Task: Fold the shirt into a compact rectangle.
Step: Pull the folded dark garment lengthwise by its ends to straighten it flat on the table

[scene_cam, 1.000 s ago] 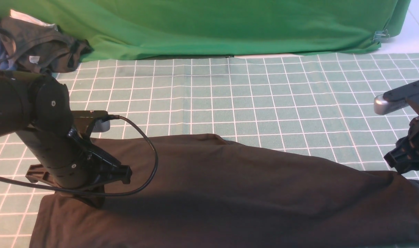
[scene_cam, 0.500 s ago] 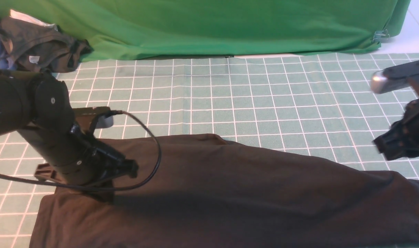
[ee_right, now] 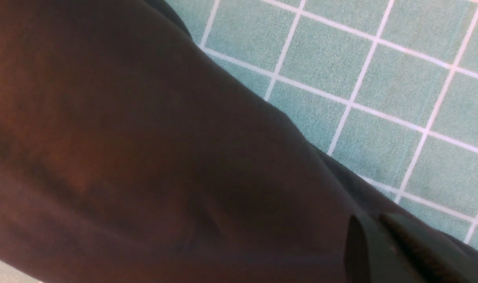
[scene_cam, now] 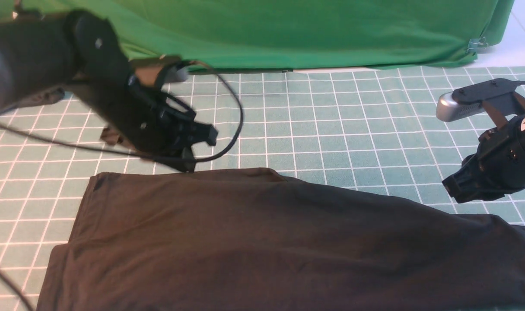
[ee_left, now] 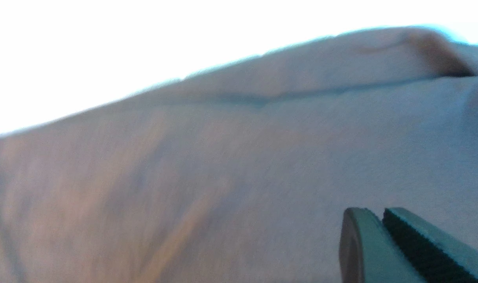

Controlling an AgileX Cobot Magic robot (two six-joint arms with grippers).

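front view, shirt: the shirt lies as a long dark band along the near side of the bench; it runs out of frame at the right and at the bottom; its far edge slants toward the near side at the right; no print shows
front view, left gripper: the left gripper hangs above the bench just beyond the shirt's far left edge, clear of the cloth; jaws pressed together, nothing in them
front view, right gripper: the right gripper hovers beyond the far edge near the right end, apart from the cloth; jaws together, empty
front view, risk: the slanted edge likely gives a crooked crosswise fold, not a rectangle; a lower layer sticks out at the near left corner, so a pinch on the top layer alone would probably peel the fold open; the cable loops low near the far edge and could drag cloth
left wrist view, shirt: glare washes the cloth pale; one ridge crosses it
left wrist view, jaws: left gripper closed, empty
left wrist view, risk: only the far edge reads clearly; a grasp aimed from here may miss
right wrist view, shirt: the shirt fills most of the view, the bench beside it
right wrist view, jaws: right gripper closed over the shirt's border; no cloth seen between
right wrist view, risk: descending closed would shove and wrinkle the edge; the jaws need widening first
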